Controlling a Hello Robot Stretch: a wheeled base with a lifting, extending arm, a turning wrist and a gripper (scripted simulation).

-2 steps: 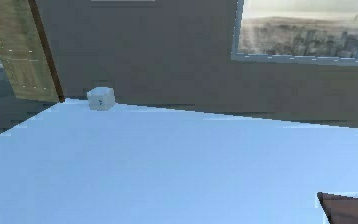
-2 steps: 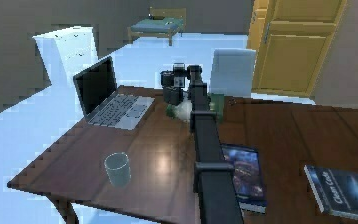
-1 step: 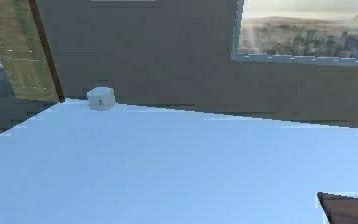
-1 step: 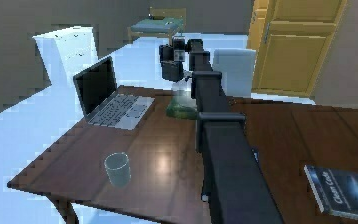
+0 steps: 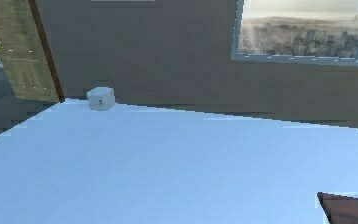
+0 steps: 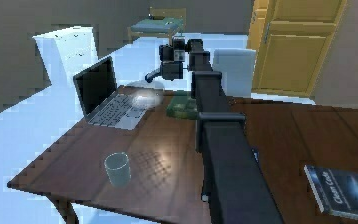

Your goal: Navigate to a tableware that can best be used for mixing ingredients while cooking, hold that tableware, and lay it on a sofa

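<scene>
One laptop, one clear glass and one book on the single table. Far left, one white drawer cabinet. Ahead, one window.

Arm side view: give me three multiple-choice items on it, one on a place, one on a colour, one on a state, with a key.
1. The clear glass stands:
A) on the floor
B) on the wooden table, nearer the camera than the laptop
C) on a shelf

2. The drawer cabinet is:
A) red
B) black
C) white

3. The laptop's lid is:
A) up
B) shut flat
C) torn off

Key:
1 B, the glass rests on the tabletop near its front corner.
2 C, its drawer fronts are white.
3 A, the dark screen stands raised over the keyboard.
</scene>
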